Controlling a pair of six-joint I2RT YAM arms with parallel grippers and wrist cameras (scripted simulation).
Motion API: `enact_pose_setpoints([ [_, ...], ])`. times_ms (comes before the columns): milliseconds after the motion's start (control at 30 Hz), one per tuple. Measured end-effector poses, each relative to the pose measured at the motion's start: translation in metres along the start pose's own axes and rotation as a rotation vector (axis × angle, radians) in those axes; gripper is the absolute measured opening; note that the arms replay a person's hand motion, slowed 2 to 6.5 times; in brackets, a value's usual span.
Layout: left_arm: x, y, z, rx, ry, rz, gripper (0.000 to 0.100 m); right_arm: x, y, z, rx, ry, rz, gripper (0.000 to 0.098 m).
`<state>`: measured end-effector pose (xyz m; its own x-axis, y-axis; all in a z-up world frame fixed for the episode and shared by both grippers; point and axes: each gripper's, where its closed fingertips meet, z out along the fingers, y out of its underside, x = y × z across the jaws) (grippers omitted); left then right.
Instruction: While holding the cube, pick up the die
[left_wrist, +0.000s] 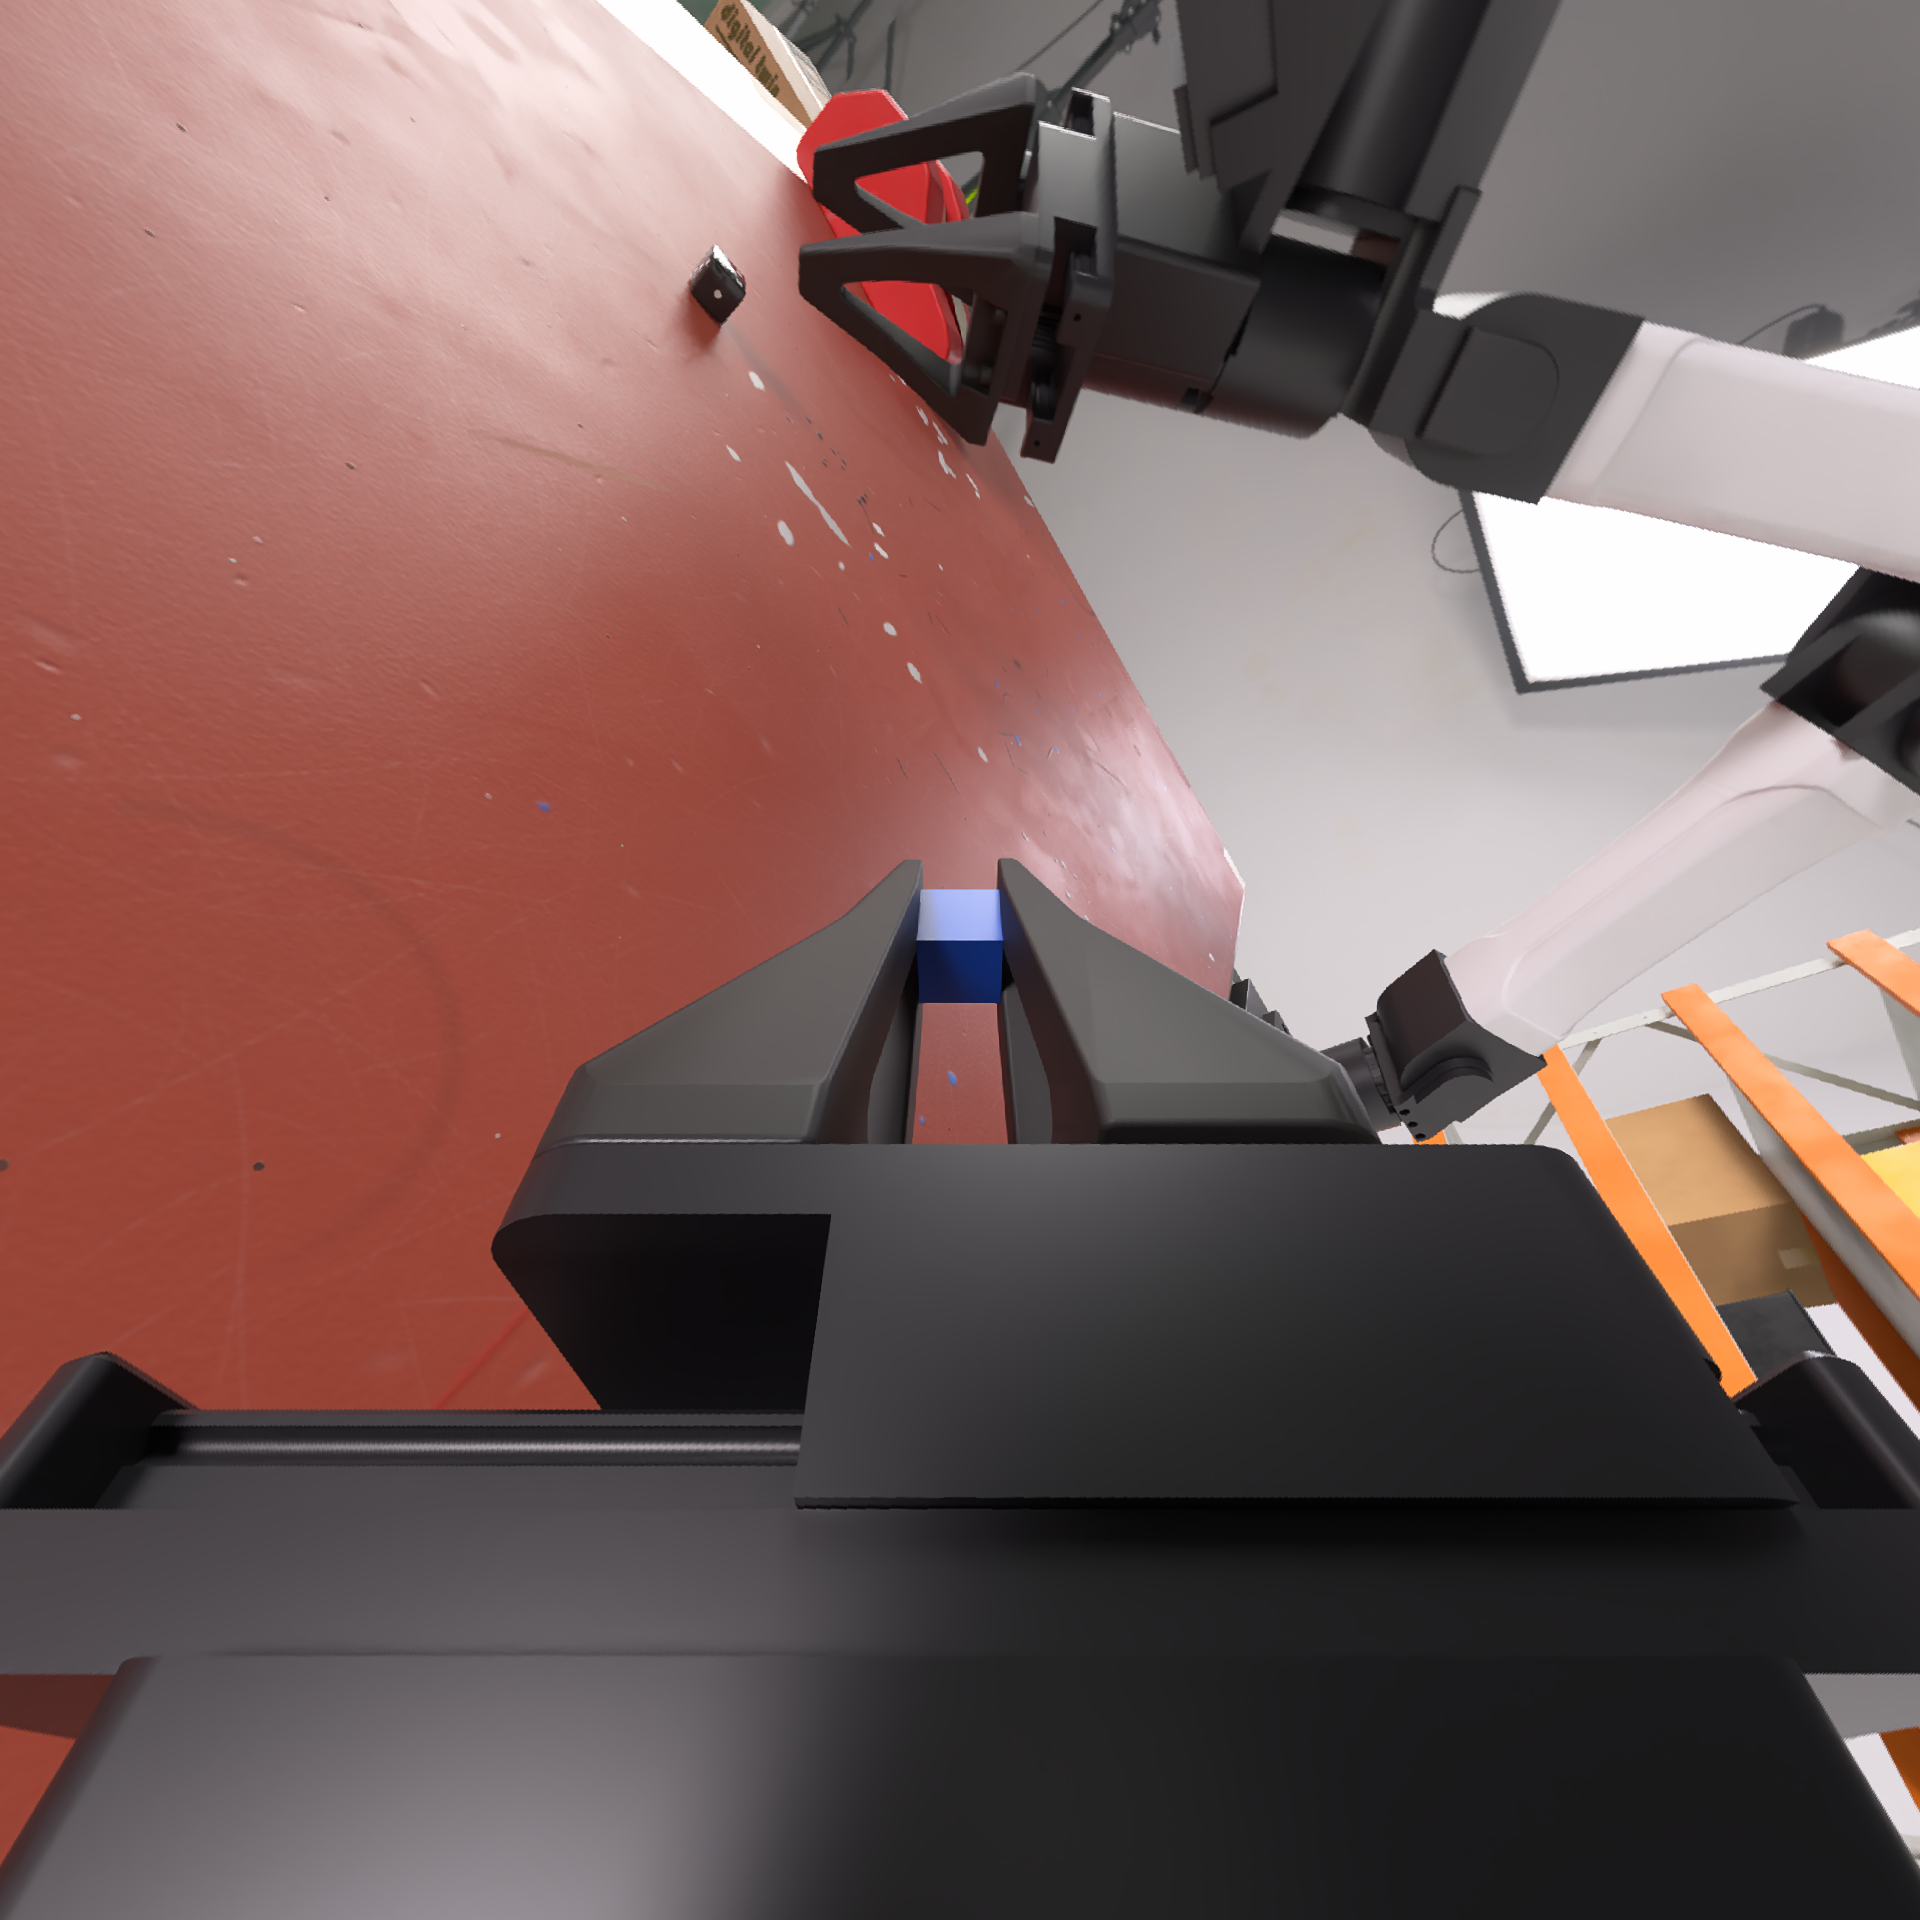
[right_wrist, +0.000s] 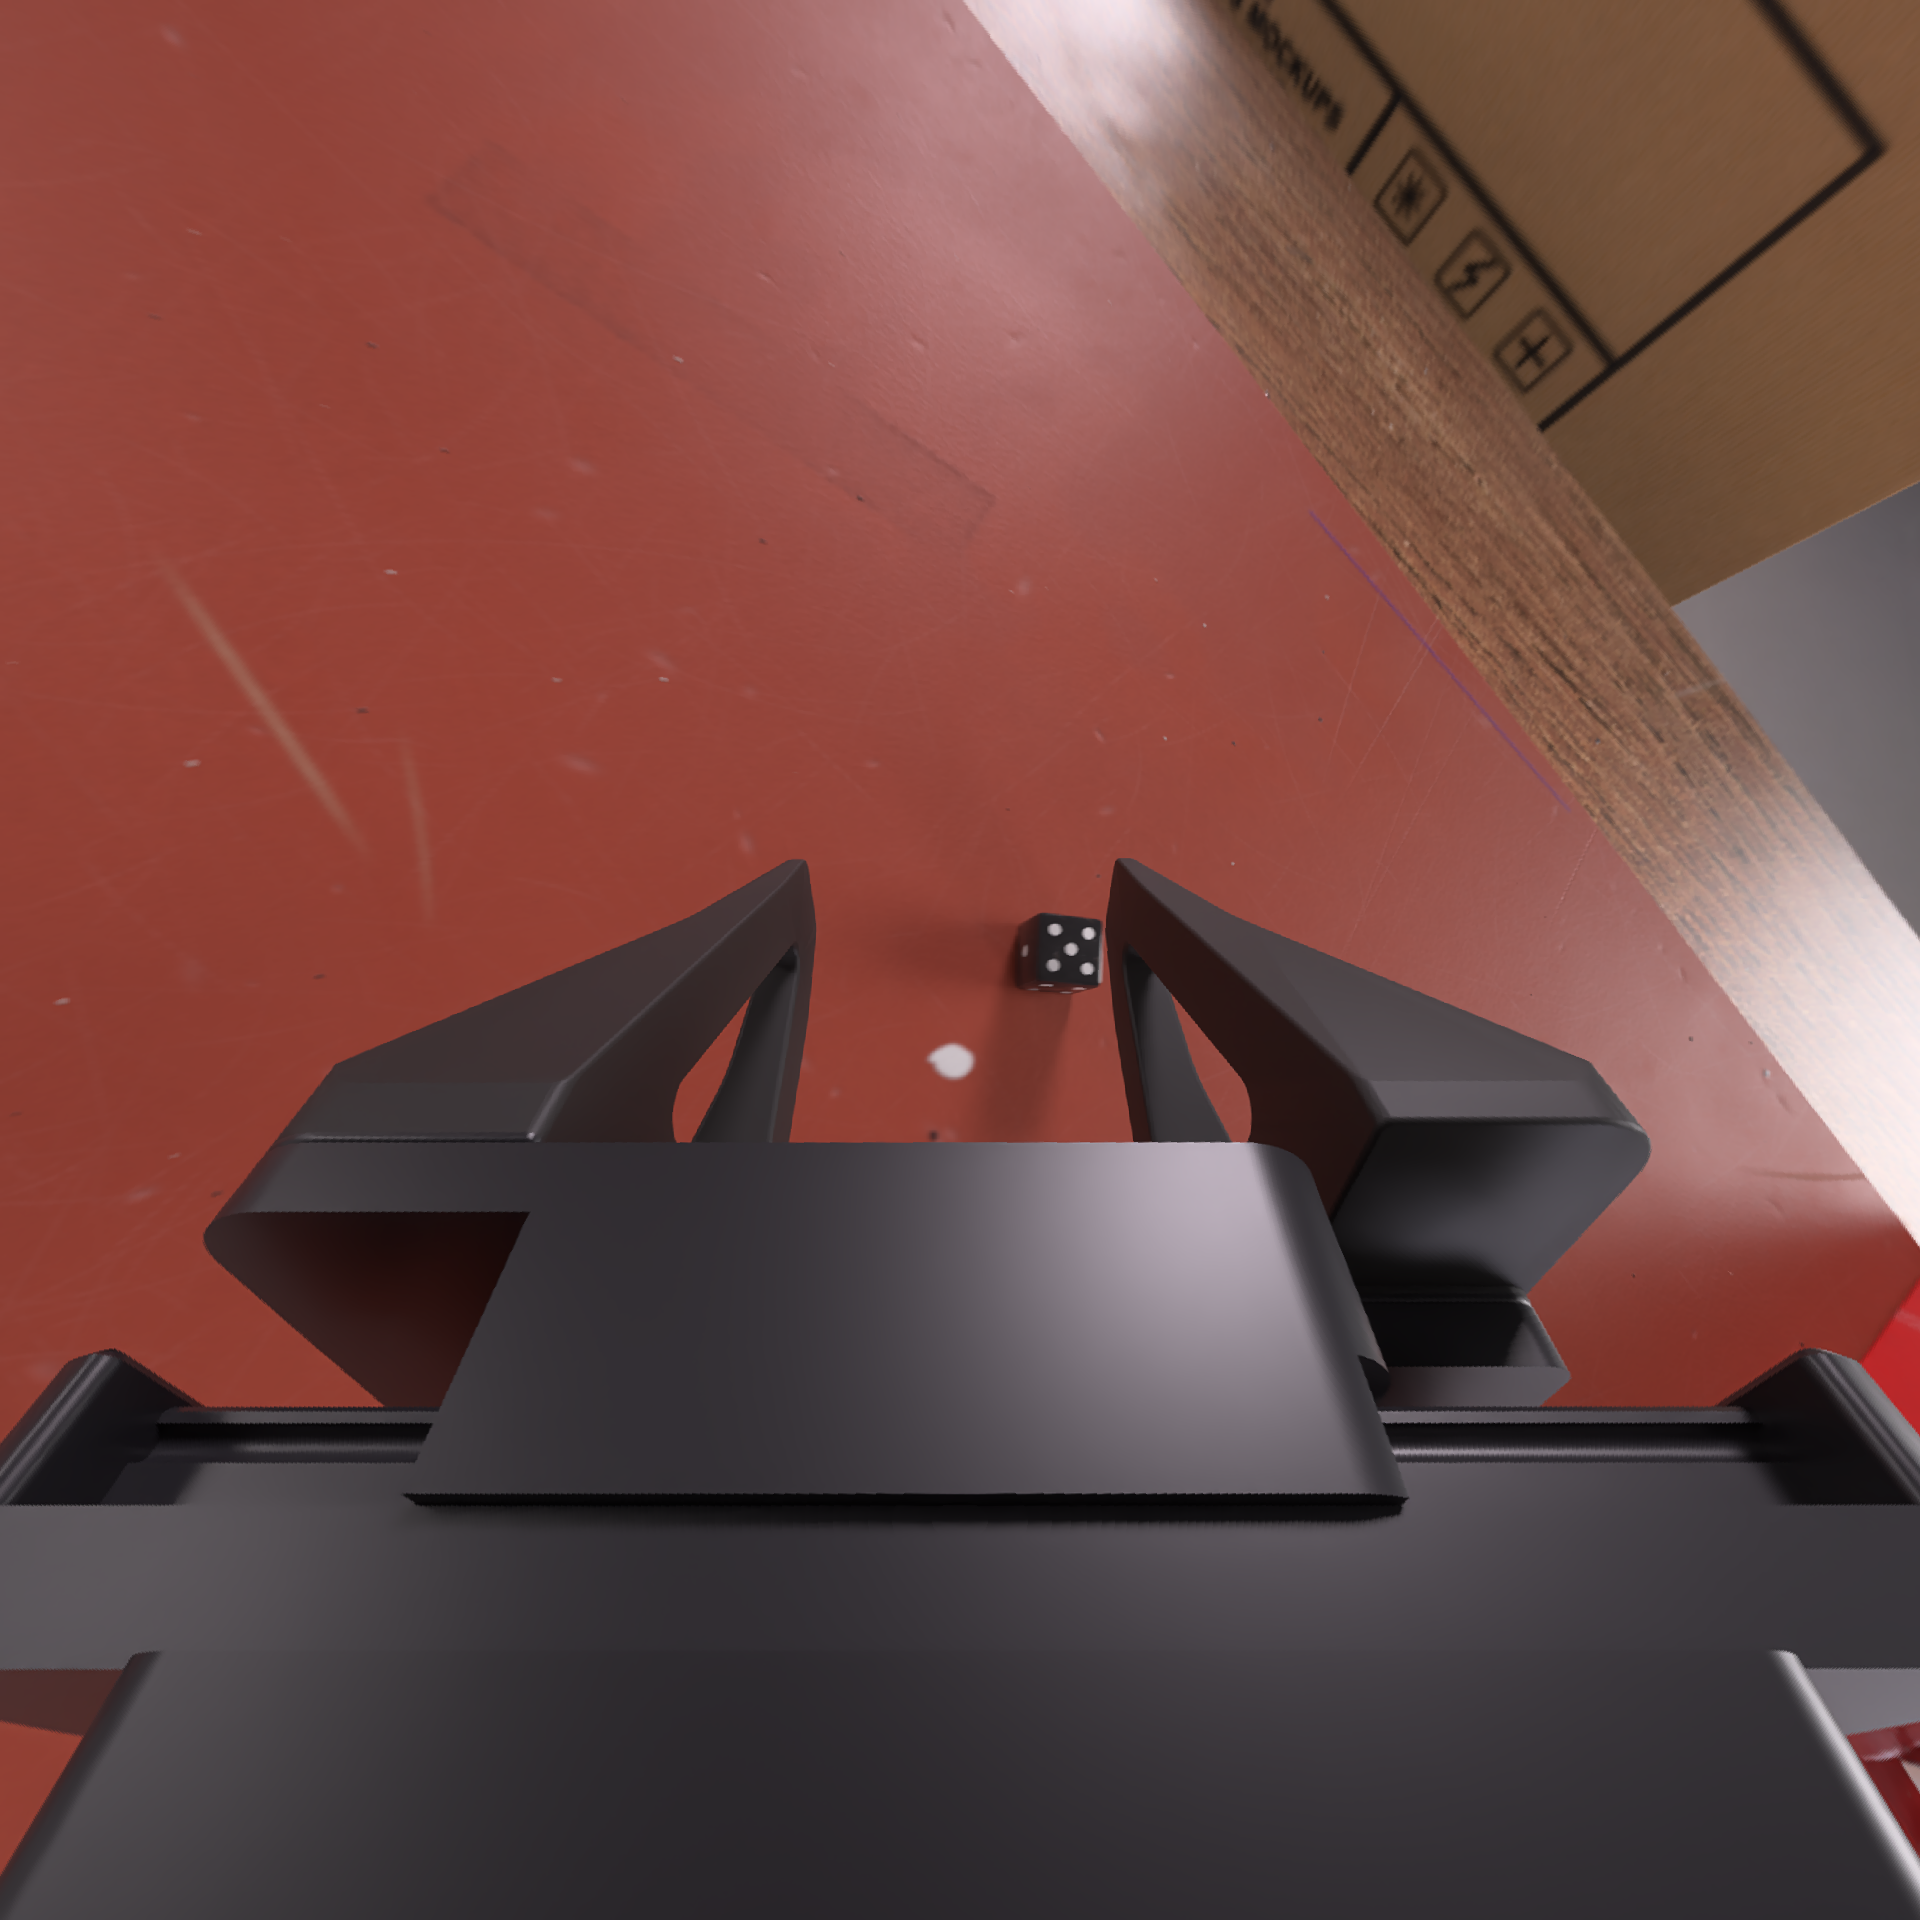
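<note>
My left gripper (left_wrist: 959, 883) is shut on a small blue cube (left_wrist: 959, 951), held between its fingertips above the red table (left_wrist: 364, 623). A small black die with white pips (left_wrist: 717, 284) lies on the table farther off. In the right wrist view the die (right_wrist: 1060, 952) lies on the table beyond and between the fingers, close to the right finger (right_wrist: 1143, 935). My right gripper (right_wrist: 958, 883) is open and empty, above the die. The right gripper also shows in the left wrist view (left_wrist: 816, 208), open, just right of the die.
A red flat object (left_wrist: 894, 208) sits at the table's edge behind the right gripper. A cardboard box (right_wrist: 1662, 260) stands beyond the table's wooden edge (right_wrist: 1507, 520). Orange-strapped shelving with a box (left_wrist: 1714, 1226) is off the table at right.
</note>
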<state>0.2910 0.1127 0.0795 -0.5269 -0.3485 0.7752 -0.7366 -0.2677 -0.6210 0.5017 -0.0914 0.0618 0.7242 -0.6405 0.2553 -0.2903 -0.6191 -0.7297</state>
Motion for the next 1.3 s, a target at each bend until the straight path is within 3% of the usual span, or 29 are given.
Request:
enact_pose_setpoints([
  [167,-0.002,-0.002,-0.003,0.009,-0.006,-0.003,0.012,0.020,0.006,0.015,-0.048,-0.028,0.038,0.0517],
  [333,-0.001,-0.002,-0.005,0.016,-0.004,0.005,0.012,0.032,0.013,0.023,-0.086,-0.039,0.053,0.0494],
  [933,0.006,0.006,0.002,-0.006,0.026,0.013,0.012,0.028,0.037,0.033,-0.173,-0.089,0.099,0.0381],
  [1167,0.006,0.010,0.003,-0.017,0.024,0.012,0.012,0.026,0.035,0.037,-0.144,-0.114,0.158,0.0301],
  [1300,0.005,0.010,0.003,-0.018,0.021,0.013,0.012,0.025,0.033,0.039,-0.127,-0.120,0.195,0.0207],
])
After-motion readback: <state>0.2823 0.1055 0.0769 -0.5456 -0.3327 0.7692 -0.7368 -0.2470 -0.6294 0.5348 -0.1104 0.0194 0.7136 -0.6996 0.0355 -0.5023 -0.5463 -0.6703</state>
